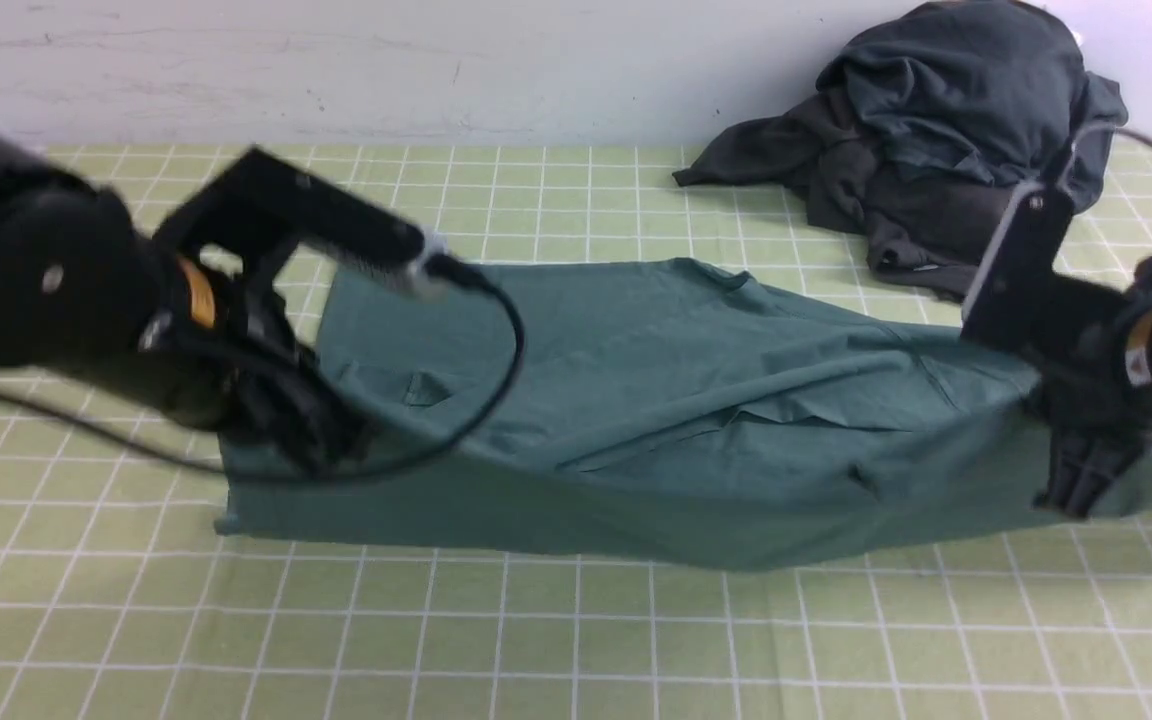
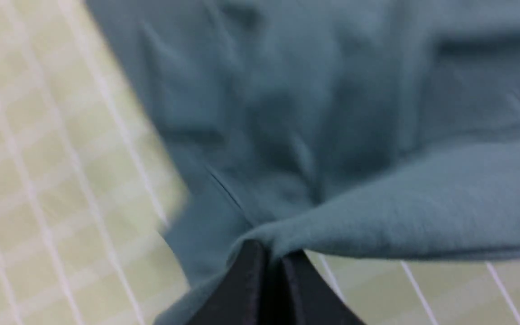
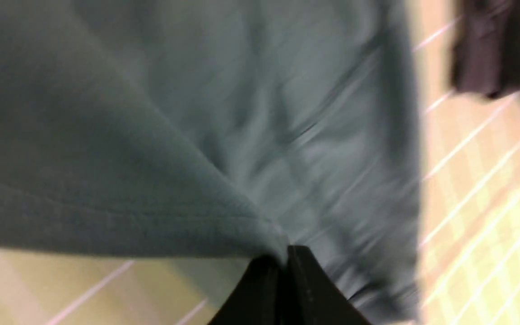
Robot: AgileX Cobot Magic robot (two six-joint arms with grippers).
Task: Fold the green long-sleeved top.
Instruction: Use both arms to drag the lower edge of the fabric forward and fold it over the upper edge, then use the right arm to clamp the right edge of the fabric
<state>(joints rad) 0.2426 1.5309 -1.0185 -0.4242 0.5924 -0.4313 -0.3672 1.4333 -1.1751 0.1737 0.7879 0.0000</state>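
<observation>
Checked mat, green long-sleeved top lengthwise left-right, gripped by both end effectors

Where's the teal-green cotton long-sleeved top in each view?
Front: teal-green cotton long-sleeved top spread across the picture's middle.
Left wrist: fills most of the frame, with an edge pinched in the shut left end effector.
Right wrist: fills most of the frame, with the hem pinched in the shut right end effector.
Shared landmark: yellow-green white-gridded tablecloth, in all three.
</observation>
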